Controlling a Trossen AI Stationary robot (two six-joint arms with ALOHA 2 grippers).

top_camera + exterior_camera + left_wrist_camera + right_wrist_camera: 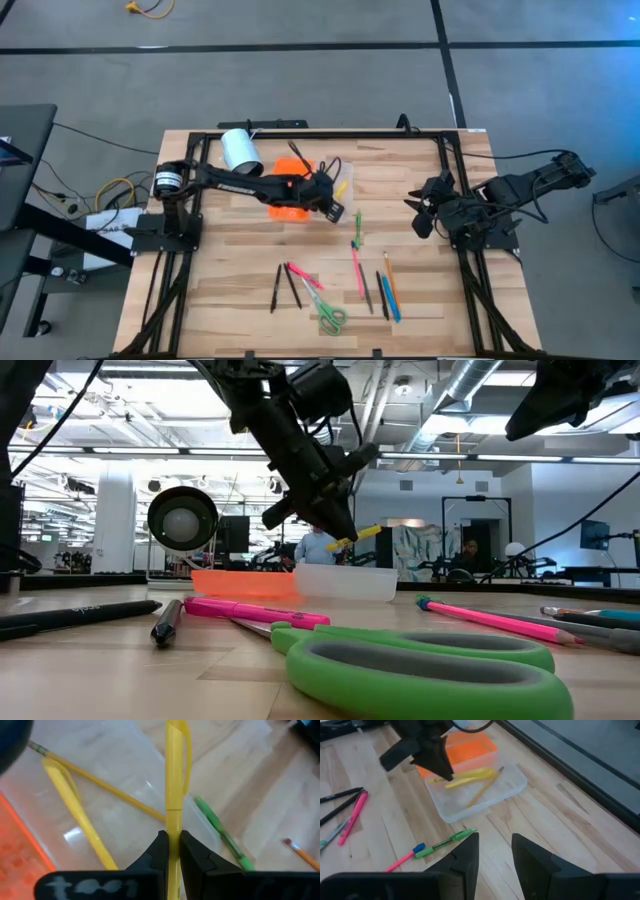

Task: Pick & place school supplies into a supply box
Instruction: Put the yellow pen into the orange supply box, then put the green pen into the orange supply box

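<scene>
The left gripper (170, 851) had its fingers clamped on a yellow pen (173, 780) above the clear tray (507, 787), while the right gripper (495, 852) waited aside, fingers apart.

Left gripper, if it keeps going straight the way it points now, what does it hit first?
Probably the clear tray of the box: the left gripper, shut on a yellow pen, points down into it. Depth is uncertain.

Pale matt wooden table (240, 280); clear glossy plastic tray (485, 795).
</scene>
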